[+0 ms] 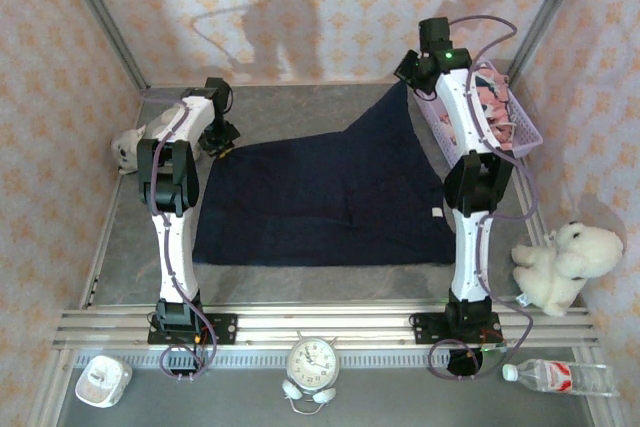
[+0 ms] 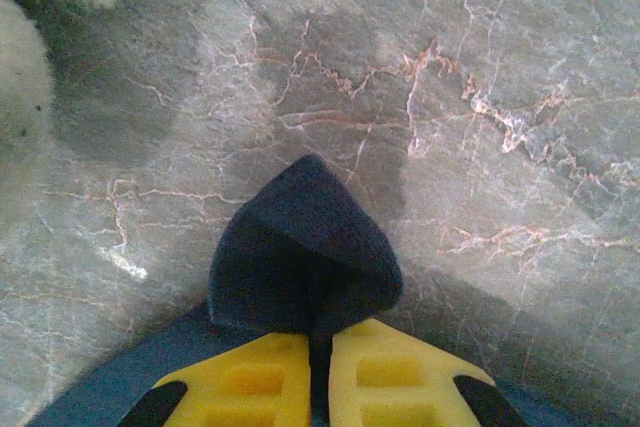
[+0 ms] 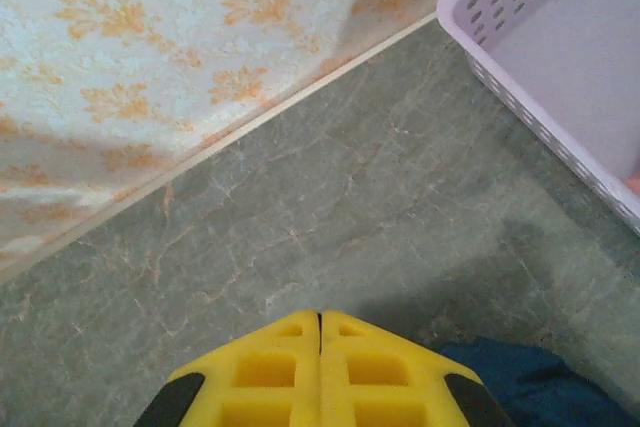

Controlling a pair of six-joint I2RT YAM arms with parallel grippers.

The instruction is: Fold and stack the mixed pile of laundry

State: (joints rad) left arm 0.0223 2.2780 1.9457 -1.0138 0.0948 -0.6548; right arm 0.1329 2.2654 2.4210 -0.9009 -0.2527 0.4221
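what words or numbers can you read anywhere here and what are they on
No text is legible.
Numerals on the clock: too small to read.
Red label on the water bottle: blurred.
The white tag on the navy garment: too small to read.

Plain dark navy garment (image 1: 320, 197); salmon-pink garment (image 1: 497, 107), navy-white print; lavender basket (image 1: 530, 137); grey veined table (image 1: 320, 282); white plush toy (image 1: 560, 267).
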